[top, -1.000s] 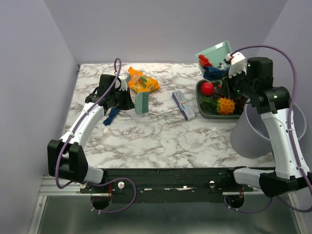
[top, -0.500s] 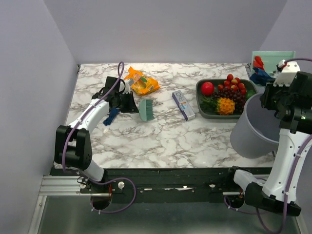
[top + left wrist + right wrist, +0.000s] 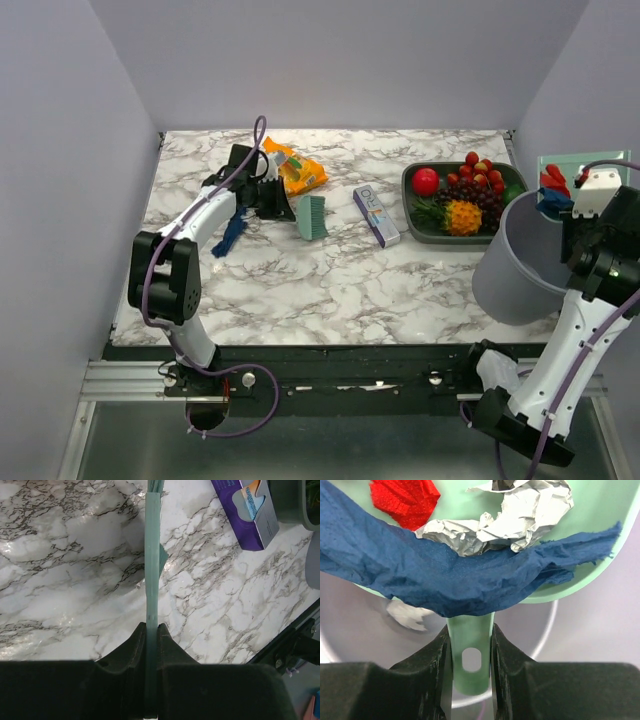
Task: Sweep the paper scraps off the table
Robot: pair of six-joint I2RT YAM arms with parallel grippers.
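The right gripper (image 3: 470, 632) clamps the mint plastic dustpan (image 3: 592, 515) — blue paper scraps (image 3: 445, 575) just ahead; the left gripper (image 3: 151, 627) pinches a green brush (image 3: 152, 555).

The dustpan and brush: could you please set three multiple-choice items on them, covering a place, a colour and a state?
1. Where is the dustpan?
A. in the fruit tray
B. over the grey bin
C. beside the snack bag
2. What colour is the large scrap draped over its lip?
A. dark blue
B. yellow
C. orange
3. How is the left gripper?
A. open and empty
B. out of view
C. shut on the brush
Key: 1 B, the bin's inside shows beneath the pan; 2 A, blue paper hangs over the edge; 3 C, its fingers pinch the brush.
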